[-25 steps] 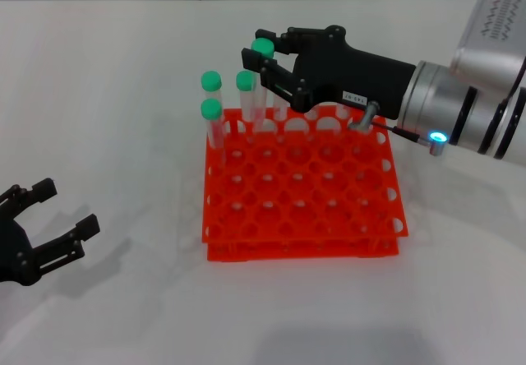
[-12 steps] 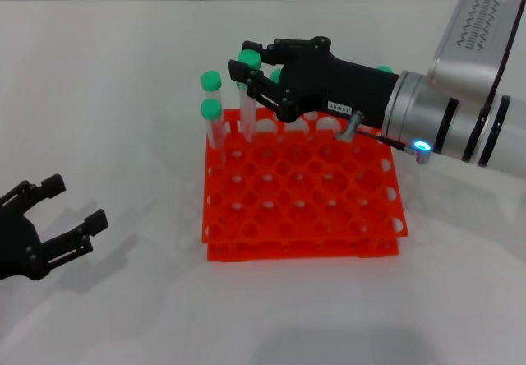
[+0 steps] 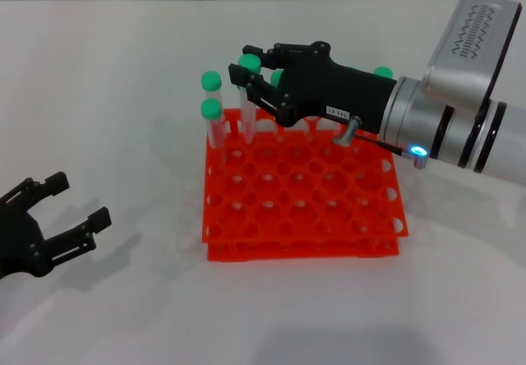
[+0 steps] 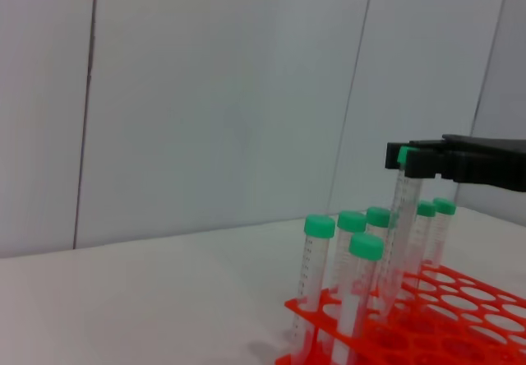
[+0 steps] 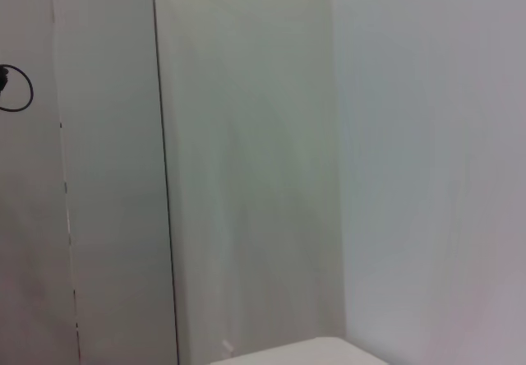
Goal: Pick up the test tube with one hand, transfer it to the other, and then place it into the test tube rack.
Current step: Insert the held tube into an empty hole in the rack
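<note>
The test tube (image 3: 249, 62), clear with a green cap, stands slightly tilted over the back row of the orange-red test tube rack (image 3: 300, 251). My right gripper (image 3: 244, 69), black with a white label, is shut on it at the cap. In the left wrist view the tube (image 4: 400, 217) reaches down to the rack (image 4: 444, 332) with its lower end at the holes. My left gripper (image 3: 76, 201) rests open and holds nothing at the near left of the table. The right wrist view shows walls, the edge of a white surface and a black loop.
Other green-capped tubes stand in the rack's back-left holes (image 3: 211, 80) (image 3: 212, 108), with more behind my right gripper (image 3: 383, 72). The rack's other holes hold nothing. White table lies all around the rack.
My right gripper has carried the tube leftward and slightly down, closer to the other tubes at the rack's back row. My left gripper has drifted a little to the right, still open.
</note>
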Tool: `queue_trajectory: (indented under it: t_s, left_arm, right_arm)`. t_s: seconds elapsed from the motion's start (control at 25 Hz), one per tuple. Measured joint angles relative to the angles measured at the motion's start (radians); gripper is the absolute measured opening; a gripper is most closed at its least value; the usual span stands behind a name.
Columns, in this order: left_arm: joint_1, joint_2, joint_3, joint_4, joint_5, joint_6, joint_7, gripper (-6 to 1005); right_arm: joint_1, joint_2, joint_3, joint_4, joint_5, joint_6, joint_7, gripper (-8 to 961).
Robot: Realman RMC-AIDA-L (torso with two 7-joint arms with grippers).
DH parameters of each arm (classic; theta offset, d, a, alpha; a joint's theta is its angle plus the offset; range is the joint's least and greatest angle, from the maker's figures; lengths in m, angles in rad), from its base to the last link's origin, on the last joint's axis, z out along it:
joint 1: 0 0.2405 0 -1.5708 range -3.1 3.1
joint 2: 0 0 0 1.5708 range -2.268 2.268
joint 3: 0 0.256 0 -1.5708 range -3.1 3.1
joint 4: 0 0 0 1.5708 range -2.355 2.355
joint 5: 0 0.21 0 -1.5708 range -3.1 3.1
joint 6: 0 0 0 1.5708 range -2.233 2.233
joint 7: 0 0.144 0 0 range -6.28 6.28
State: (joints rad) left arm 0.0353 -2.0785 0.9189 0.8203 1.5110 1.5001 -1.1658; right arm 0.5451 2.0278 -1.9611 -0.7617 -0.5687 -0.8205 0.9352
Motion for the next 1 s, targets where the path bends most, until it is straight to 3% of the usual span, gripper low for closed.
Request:
queue_trajectory:
  t_s: [1.0]
  left_arm:
    - [-0.018, 0.0, 0.0, -0.009, 0.0, 0.0, 0.0, 894]
  right_arm:
    - [0.008, 0.0, -0.053, 0.013, 0.001, 0.077, -0.008, 258]
